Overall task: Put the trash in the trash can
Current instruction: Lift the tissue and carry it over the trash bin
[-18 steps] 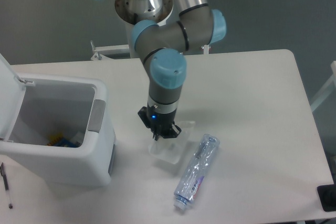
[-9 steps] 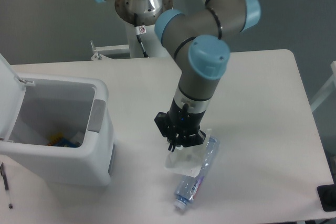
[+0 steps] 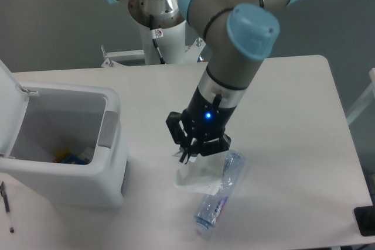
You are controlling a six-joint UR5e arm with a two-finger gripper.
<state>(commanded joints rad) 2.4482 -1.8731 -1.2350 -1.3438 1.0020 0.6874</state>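
Bin interior only partly visible; blue-orange scraps at bottom, identity unclear. Gripper fingertips masked by wrist housing; exact opening not measurable. Gripper [image 3: 188,157] at frame centre, closed on upper edge of translucent packet [image 3: 198,177], packet hanging below and overlapping the bottle [image 3: 220,194]. Bottle lying on worktop [image 3: 293,115], lower centre, cap toward bottom edge. Trash can [image 3: 111,162] at left, lid [image 3: 7,77] raised, cut off by frame edge. Pen [image 3: 6,206] at lower left, partly cropped.

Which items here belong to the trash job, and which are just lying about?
Job: flat translucent-white plastic packet, held by the gripper; slim clear plastic bottle; large white boxy trash can, lid open.
Lying about: pen; dark object at table edge.
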